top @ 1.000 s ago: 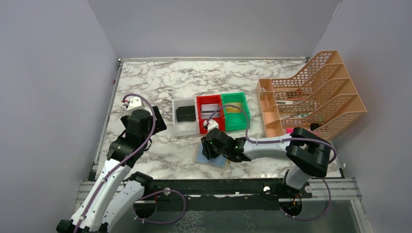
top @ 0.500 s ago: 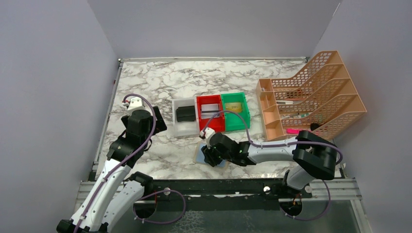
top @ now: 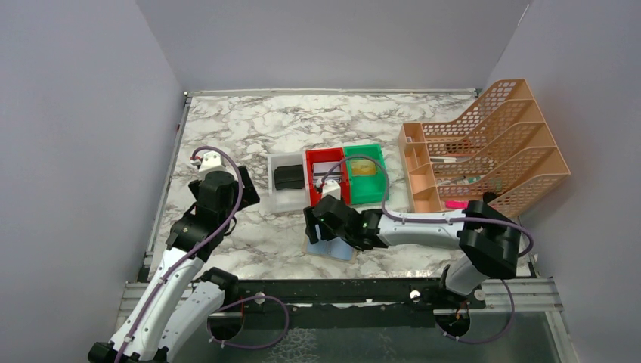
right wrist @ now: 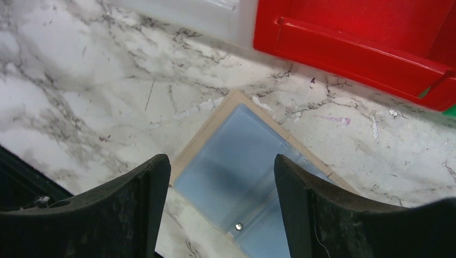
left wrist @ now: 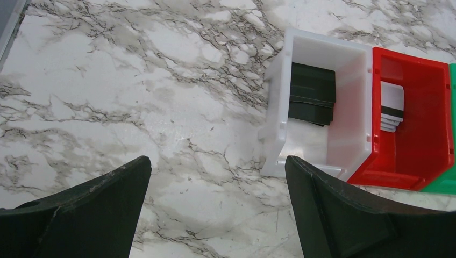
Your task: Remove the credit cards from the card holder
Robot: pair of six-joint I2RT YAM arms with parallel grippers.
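Observation:
The tan card holder (top: 332, 249) lies open on the marble table, its bluish-grey sleeves up. In the right wrist view it (right wrist: 236, 156) lies right under my right gripper (right wrist: 220, 161), which is open and empty, one finger on each side of the left sleeve. I cannot tell whether the sleeves hold cards. A stack of flat whitish cards (left wrist: 391, 107) with a dark stripe lies in the red bin (top: 316, 198). My left gripper (left wrist: 218, 177) is open and empty over bare marble, left of the bins; it also shows in the top view (top: 243, 195).
A white bin (left wrist: 279, 115) holds a stack of flat black cards. A green bin (top: 376, 189) stands right of the red one. An orange mesh file organiser (top: 484, 147) stands at the right. Grey walls close in three sides.
My right gripper has risen a little over the open holder. The holder and the left arm have not moved.

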